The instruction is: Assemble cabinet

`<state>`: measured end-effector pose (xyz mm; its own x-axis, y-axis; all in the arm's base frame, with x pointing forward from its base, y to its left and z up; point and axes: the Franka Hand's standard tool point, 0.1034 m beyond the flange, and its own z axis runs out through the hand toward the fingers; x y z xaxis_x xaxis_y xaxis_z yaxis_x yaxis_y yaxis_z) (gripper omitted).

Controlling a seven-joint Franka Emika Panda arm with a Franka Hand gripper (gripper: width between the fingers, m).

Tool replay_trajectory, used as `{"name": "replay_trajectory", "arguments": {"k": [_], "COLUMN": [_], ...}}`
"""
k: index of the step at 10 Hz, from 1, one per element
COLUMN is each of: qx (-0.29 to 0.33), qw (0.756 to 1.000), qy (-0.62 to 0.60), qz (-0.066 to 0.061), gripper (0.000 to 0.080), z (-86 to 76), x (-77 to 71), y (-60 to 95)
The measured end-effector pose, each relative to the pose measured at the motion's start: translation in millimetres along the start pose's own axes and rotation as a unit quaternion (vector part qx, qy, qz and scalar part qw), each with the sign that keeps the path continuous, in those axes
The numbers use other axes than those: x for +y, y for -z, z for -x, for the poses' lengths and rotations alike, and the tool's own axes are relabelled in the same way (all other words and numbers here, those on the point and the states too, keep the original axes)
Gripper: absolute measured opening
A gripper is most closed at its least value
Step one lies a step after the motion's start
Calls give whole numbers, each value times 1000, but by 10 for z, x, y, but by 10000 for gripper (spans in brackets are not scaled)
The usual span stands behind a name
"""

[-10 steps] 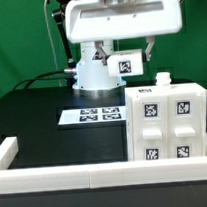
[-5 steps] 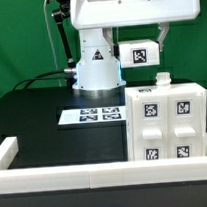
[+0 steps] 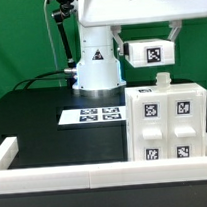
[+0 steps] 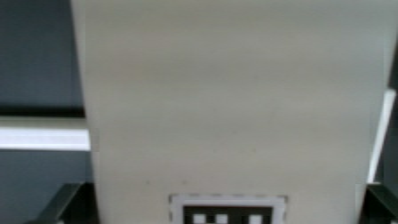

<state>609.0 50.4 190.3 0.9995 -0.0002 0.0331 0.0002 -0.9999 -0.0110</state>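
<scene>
The cabinet (image 3: 171, 125), a large white box with several square tags on its front, stands on the black table at the exterior view's right. It has a small white peg (image 3: 162, 80) on top. My gripper (image 3: 148, 48) is shut on a smaller white tagged block (image 3: 153, 54) and holds it in the air above the cabinet, apart from it. In the wrist view the white block (image 4: 231, 100) fills the middle, with its tag (image 4: 231, 213) between the dark fingers (image 4: 64, 205).
The marker board (image 3: 92, 115) lies flat on the table left of the cabinet. The white robot base (image 3: 97, 70) stands behind it. A long white border rail (image 3: 86, 174) runs along the front and turns up at the left corner (image 3: 5, 153).
My gripper has moved up and toward the exterior view's right, carrying the tagged block from beside the robot base to above the cabinet.
</scene>
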Motion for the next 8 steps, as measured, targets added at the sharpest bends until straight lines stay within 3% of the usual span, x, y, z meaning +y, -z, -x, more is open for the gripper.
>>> {"name": "replay_trajectory", "arguments": {"k": [5, 8], "qx": [-2, 1], "qw": [1000, 1000], "qy": [8, 8], "qz": [0, 0], "gripper": [560, 560], "z": [8, 25], "x": [-123, -217], "y": [-175, -201]}}
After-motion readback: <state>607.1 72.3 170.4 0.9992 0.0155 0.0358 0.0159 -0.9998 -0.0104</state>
